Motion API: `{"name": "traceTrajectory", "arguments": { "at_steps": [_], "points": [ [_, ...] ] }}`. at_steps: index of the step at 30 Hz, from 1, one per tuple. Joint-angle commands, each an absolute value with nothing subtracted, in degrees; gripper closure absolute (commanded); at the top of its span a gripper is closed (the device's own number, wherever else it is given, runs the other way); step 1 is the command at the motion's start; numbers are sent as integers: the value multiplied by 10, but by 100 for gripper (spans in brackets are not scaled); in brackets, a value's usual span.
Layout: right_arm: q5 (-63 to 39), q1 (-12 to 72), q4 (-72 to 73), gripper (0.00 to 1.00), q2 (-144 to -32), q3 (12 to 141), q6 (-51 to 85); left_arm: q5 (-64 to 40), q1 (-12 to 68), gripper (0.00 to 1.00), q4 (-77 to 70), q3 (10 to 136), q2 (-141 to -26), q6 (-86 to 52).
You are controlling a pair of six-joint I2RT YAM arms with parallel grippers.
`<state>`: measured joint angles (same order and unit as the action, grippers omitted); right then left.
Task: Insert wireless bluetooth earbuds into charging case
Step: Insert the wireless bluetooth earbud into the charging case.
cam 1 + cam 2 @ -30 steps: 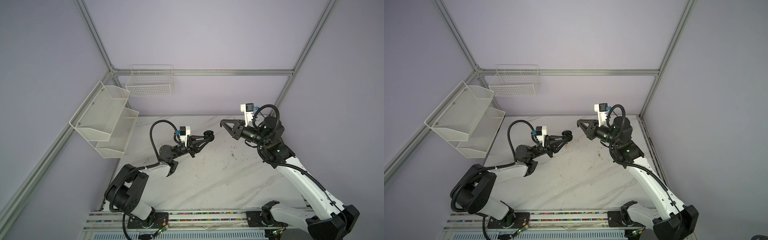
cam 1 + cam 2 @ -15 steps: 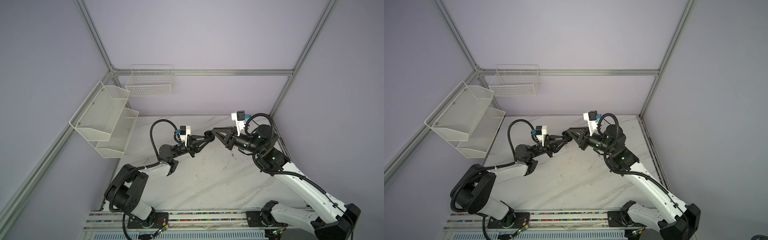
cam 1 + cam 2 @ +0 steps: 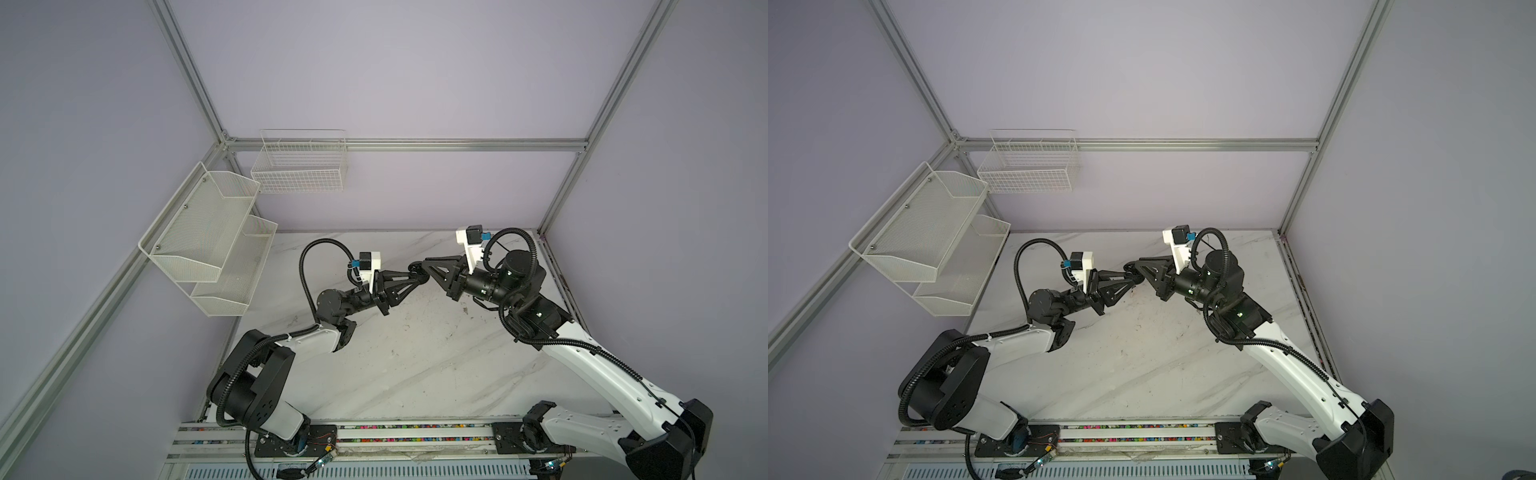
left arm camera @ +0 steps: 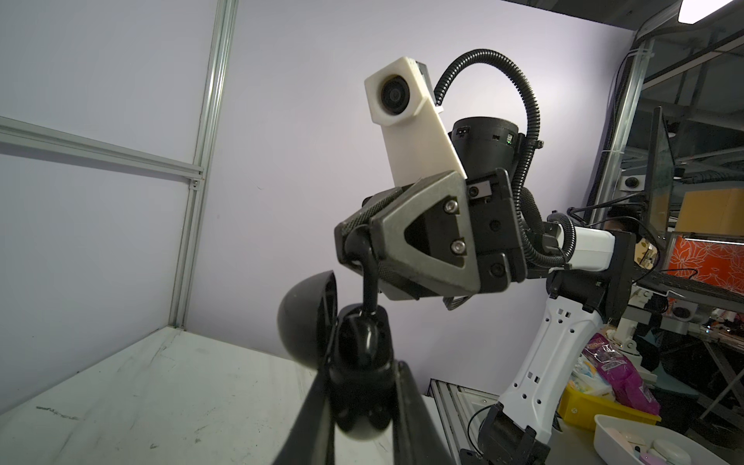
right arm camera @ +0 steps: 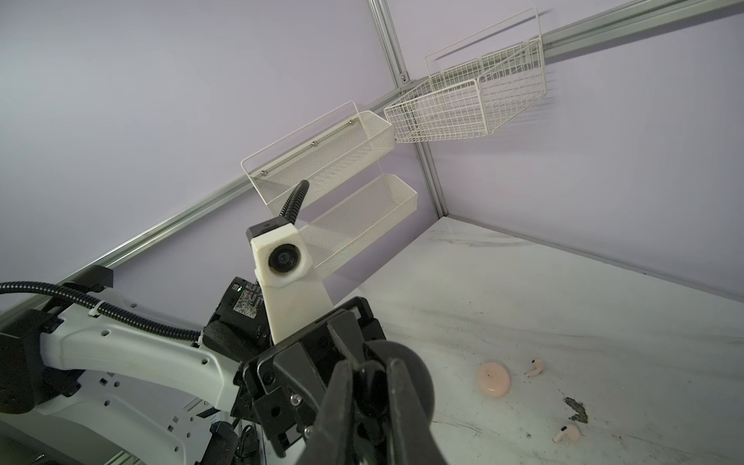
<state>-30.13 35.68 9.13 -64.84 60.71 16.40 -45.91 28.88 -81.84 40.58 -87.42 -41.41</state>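
Observation:
A black charging case (image 4: 364, 406) is held up off the table, with my left gripper (image 4: 362, 386) shut on its base. Its domed lid (image 4: 304, 318) stands open to one side. My right gripper (image 4: 356, 247) is shut on the round head of a black earbud (image 4: 369, 282), whose stem meets the case's open top. In both top views the two grippers (image 3: 409, 277) (image 3: 422, 266) meet tip to tip above the table's far middle. The right wrist view shows a pale pink case (image 5: 493, 378) and two pale earbuds (image 5: 535, 367) (image 5: 565, 434) on the table.
A dark scrap of debris (image 5: 577, 414) lies between the pale earbuds. Two white mesh shelves (image 3: 208, 241) and a wire basket (image 3: 301, 166) hang on the walls at the far left. The marble table (image 3: 415, 365) has scattered dark marks.
My right arm has swung left with the black earbud, from well apart to tip to tip with the left gripper and the case. The left arm has stayed put.

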Motion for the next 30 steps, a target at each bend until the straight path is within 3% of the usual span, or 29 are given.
{"name": "traceTrajectory", "arguments": {
  "at_steps": [1,30],
  "points": [
    [-315,360,124,100,-647,601,155,-464,286,100,-861,428,-851,-417],
    [-348,361,63,100,-658,608,152,-467,286,100,-860,422,-845,-405]
  ]
}}
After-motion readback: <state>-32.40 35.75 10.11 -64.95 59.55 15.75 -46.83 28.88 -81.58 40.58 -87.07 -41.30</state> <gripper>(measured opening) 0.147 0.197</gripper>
